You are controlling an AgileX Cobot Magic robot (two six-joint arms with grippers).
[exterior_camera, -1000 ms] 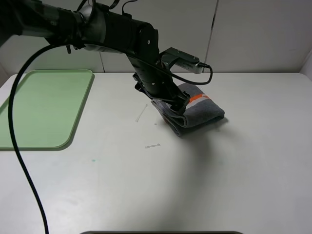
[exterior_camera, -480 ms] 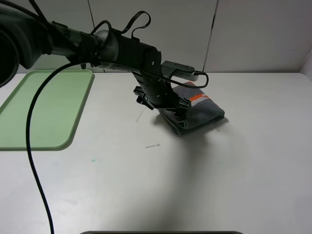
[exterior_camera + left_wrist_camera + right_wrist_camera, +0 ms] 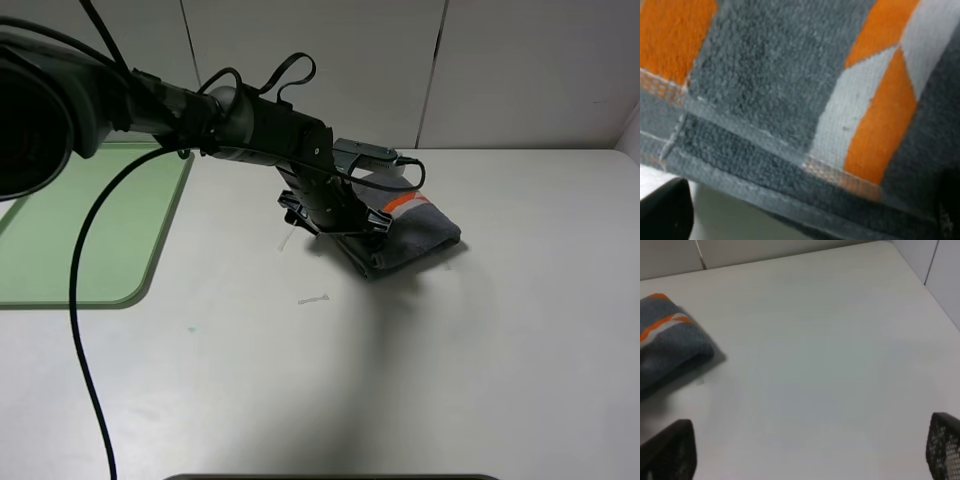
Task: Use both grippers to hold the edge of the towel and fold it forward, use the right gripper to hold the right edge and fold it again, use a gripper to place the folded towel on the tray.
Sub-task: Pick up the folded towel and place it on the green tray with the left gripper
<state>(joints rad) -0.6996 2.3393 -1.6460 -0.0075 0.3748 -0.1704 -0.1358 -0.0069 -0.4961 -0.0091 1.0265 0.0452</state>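
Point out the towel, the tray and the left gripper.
towel (image 3: 425, 235): exterior high view, grey top of the folded bundle.
tray (image 3: 40, 250): exterior high view, bare green floor.
left gripper (image 3: 807, 212): left wrist view, midway between its jaws, over the towel's hem.

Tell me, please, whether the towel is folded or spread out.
Folded: the towel lies as a thick, layered bundle with a rounded fold.
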